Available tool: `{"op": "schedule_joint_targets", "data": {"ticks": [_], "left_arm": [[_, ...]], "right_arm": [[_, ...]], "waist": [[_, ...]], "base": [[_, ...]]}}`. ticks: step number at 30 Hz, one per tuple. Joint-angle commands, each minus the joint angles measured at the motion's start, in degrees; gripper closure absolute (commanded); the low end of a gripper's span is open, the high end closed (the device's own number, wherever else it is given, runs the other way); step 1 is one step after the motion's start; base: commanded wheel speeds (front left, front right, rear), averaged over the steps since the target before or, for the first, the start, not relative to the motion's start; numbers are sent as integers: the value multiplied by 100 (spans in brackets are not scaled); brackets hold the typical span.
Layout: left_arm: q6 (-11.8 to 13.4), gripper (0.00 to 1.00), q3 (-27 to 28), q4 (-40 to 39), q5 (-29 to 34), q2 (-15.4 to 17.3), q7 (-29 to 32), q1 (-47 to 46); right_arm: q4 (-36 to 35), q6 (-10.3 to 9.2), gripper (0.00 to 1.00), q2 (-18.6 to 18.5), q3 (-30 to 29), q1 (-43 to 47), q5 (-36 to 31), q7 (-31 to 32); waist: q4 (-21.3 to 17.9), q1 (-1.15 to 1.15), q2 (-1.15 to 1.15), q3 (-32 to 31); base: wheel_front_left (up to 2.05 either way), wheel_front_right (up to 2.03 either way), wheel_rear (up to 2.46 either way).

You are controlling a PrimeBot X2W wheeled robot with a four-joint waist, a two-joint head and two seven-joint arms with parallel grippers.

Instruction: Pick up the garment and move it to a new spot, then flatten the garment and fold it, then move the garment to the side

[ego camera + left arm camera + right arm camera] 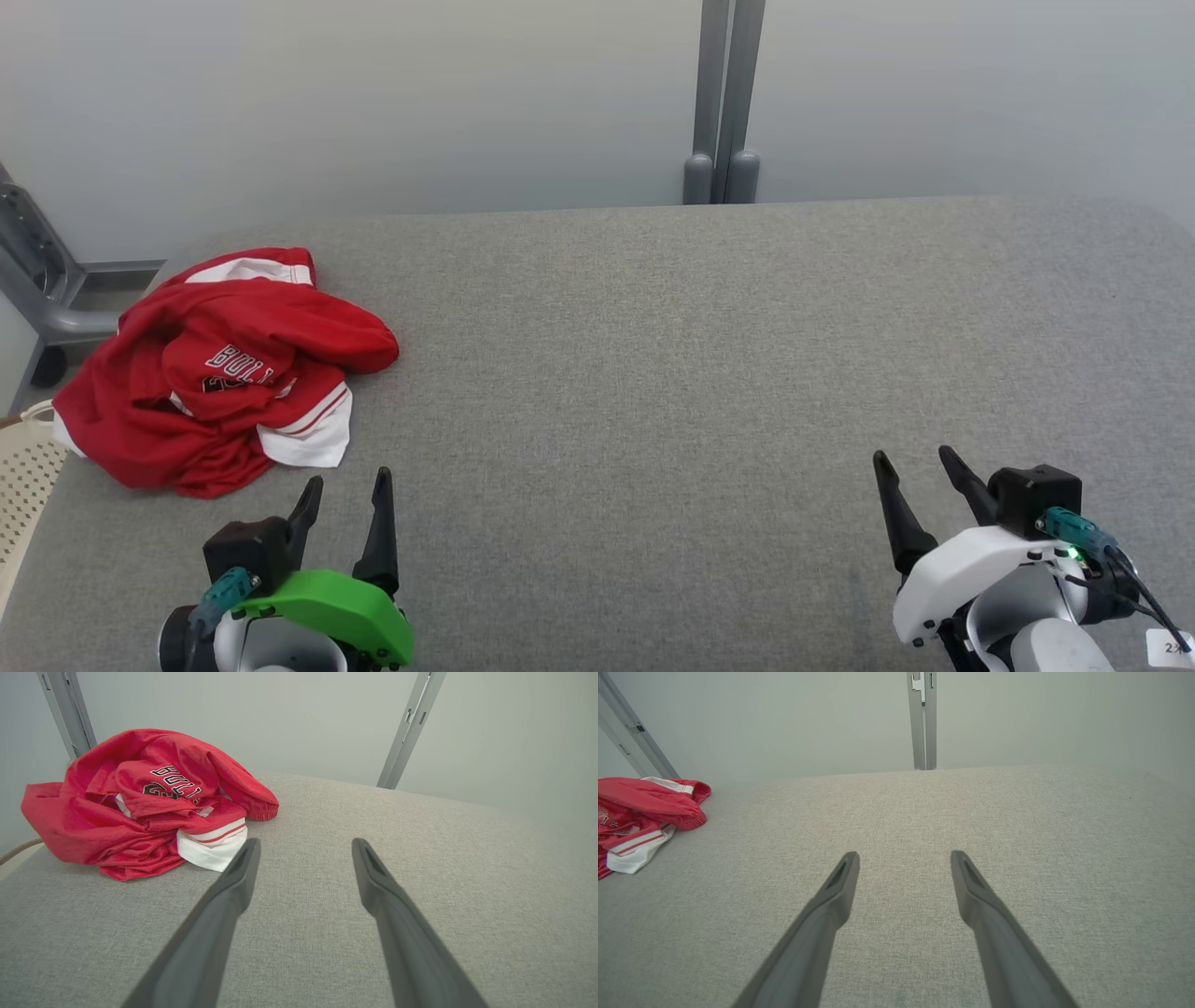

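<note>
At the far left of the grey surface (653,373), the red garment (224,369) with white trim lies crumpled, one edge hanging over the side. My left gripper (348,478) hovers just beside its white hem, fingers spread apart and holding nothing. Well apart on the right, my right gripper (912,455) hangs over bare fabric, also spread wide and holding nothing.

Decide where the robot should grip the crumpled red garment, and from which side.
Probably the raised fold atop the garment, from above with the left gripper, which is open and nearest. The cloth lies bunched on the table, so its hump stands up for pinching, while the edges lie flat.
</note>
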Motion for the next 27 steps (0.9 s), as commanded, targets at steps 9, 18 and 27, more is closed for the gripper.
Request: {"op": "schedule_joint_targets", "data": {"ticks": [9,18,27], "left_arm": [[83,0,-92,28,319,95,-65,-133],[131,0,-169,73,509,124,-149,-134],[151,0,-182,99,419,129,-149,-104]], "right_arm": [[141,2,0,-33,65,-187,-349,-68],[283,1,0,-36,106,-281,-643,-124],[326,1,0,-35,89,-277,-616,-139]], "waist": [[3,0,0,-22],[8,0,0,-51],[6,0,0,-61]], "base": [[0,0,0],[0,0,0],[0,0,0]]}}
